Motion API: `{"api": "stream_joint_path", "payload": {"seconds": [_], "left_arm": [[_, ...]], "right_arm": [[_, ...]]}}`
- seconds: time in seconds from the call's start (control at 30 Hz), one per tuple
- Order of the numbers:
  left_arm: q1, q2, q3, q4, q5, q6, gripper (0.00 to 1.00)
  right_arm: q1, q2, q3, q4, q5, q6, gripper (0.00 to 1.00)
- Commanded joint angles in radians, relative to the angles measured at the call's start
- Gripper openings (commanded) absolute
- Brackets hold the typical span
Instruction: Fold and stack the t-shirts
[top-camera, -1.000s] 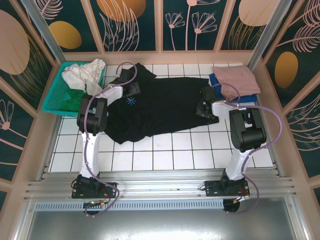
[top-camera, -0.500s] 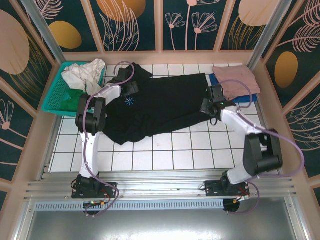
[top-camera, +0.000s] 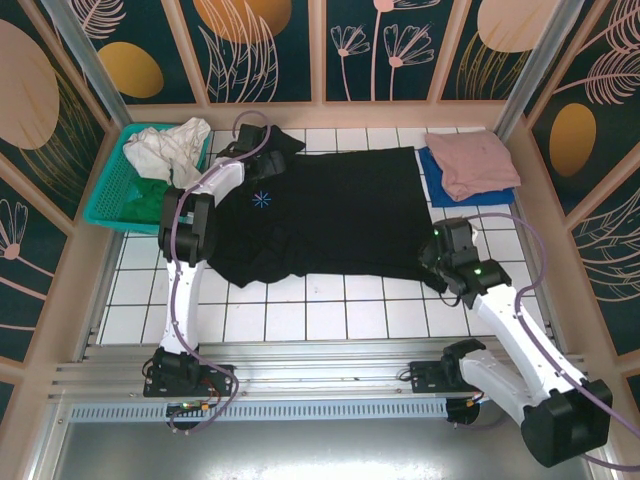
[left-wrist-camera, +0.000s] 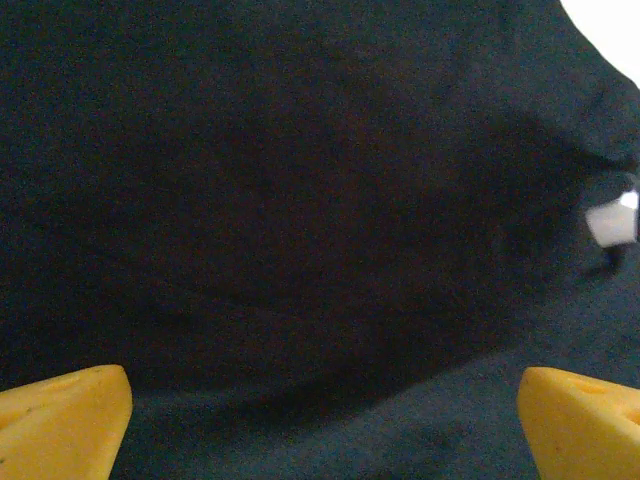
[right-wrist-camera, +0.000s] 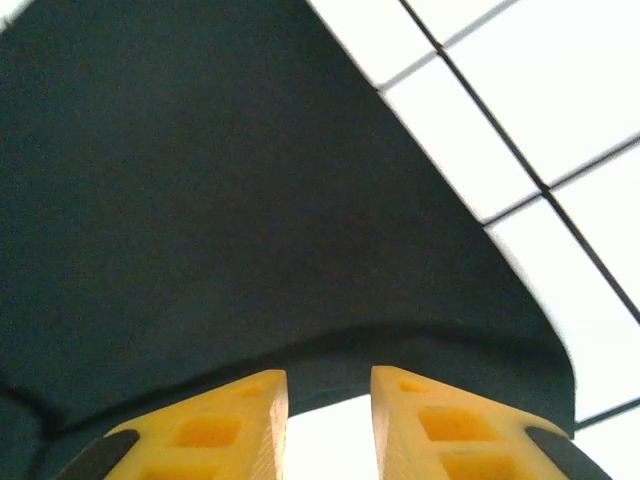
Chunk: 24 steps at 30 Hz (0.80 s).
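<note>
On the counter (top-camera: 330, 310) lie one black t-shirt (top-camera: 340, 215) spread flat and one pink t-shirt (top-camera: 470, 160) atop one blue t-shirt (top-camera: 435, 187) (far right corner). The left gripper (left-wrist-camera: 320, 400) gapes wide over the black collar; the right gripper (right-wrist-camera: 328, 385), narrowly apart, hovers above its hem.

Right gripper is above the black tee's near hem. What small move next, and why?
Probably lower the right gripper and close on the hem of the black tee. Its fingertips hover well above the hem edge, narrowly apart with white tile between them, so a grip isn't confirmed. The left gripper hovers open over the cloth.
</note>
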Motion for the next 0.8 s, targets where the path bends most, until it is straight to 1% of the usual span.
{"api": "stream_joint_path", "payload": {"seconds": [0.0,0.07,0.13,0.23,0.3,0.4,0.47,0.5,0.57,0.63,0.7,0.73,0.77], "left_arm": [[0.006,-0.119,-0.011,-0.042,0.074,0.069,0.99],[0.004,-0.178,-0.049,-0.085,0.074,0.100,0.98],[0.000,-0.270,-0.153,-0.090,0.076,0.129,0.98],[-0.029,-0.465,-0.411,-0.049,0.066,0.153,0.95],[-0.067,-0.597,-0.594,-0.014,0.064,0.151,0.92],[-0.145,-0.768,-0.842,0.020,0.064,0.098,0.84],[-0.192,-0.863,-0.984,0.051,0.078,0.030,0.79],[-0.214,-0.898,-1.040,0.065,0.085,0.009,0.77],[-0.267,-0.959,-1.122,0.072,0.061,-0.048,0.79],[-0.304,-0.981,-1.169,0.081,0.060,-0.078,0.81],[-0.324,-0.972,-1.203,0.096,0.066,-0.095,0.81],[-0.329,-0.962,-1.219,0.102,0.071,-0.102,0.80],[-0.334,-0.951,-1.230,0.102,0.073,-0.105,0.72]], "right_arm": [[0.035,0.027,0.062,0.151,-0.069,-0.016,0.35],[0.038,0.121,0.082,0.251,-0.118,-0.056,0.40],[0.038,0.234,0.115,0.308,-0.153,-0.103,0.44],[0.038,0.442,0.194,0.363,-0.162,-0.167,0.47],[0.038,0.573,0.246,0.393,-0.157,-0.199,0.48],[0.031,0.763,0.331,0.417,-0.141,-0.234,0.49],[0.023,0.877,0.386,0.408,-0.133,-0.248,0.49],[0.021,0.914,0.407,0.405,-0.123,-0.251,0.49],[0.015,0.974,0.434,0.406,-0.111,-0.257,0.49],[0.008,1.005,0.439,0.420,-0.113,-0.262,0.50],[0.002,1.021,0.433,0.435,-0.118,-0.261,0.50],[-0.003,1.027,0.428,0.444,-0.125,-0.265,0.49],[-0.008,1.029,0.424,0.447,-0.129,-0.265,0.49]]}}
